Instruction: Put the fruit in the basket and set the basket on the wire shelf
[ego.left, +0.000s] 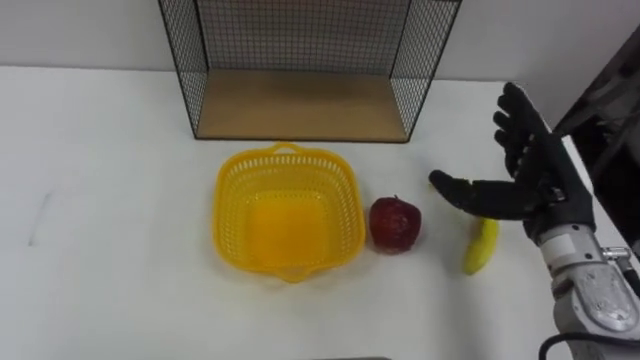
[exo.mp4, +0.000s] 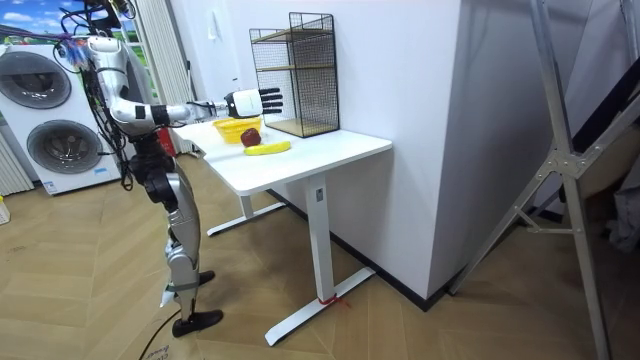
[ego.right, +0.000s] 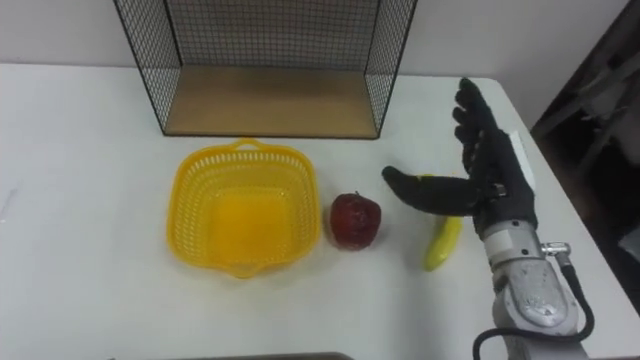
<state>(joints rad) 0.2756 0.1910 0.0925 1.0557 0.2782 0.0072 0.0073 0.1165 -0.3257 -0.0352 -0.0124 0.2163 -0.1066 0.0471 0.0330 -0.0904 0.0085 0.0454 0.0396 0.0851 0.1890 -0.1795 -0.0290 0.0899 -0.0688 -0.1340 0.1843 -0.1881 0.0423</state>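
One yellow basket (ego.left: 345, 200) is sitting empty on the white table (ego.left: 100, 250). One apple (ego.left: 395, 223) is lying just to the basket's right, outside it, and one banana (ego.left: 480, 248) is lying further right, beyond the apple. One wire shelf (ego.left: 300, 105) is standing just behind the basket. The right hand (ego.left: 535, 180) is hovering right of the basket with its fingers spread wide, gripping nothing and covering the banana's far end. The room view is showing the shelf's upper level, the robot standing at the table, and two washing machines (exo.mp4: 65, 145) well behind it.
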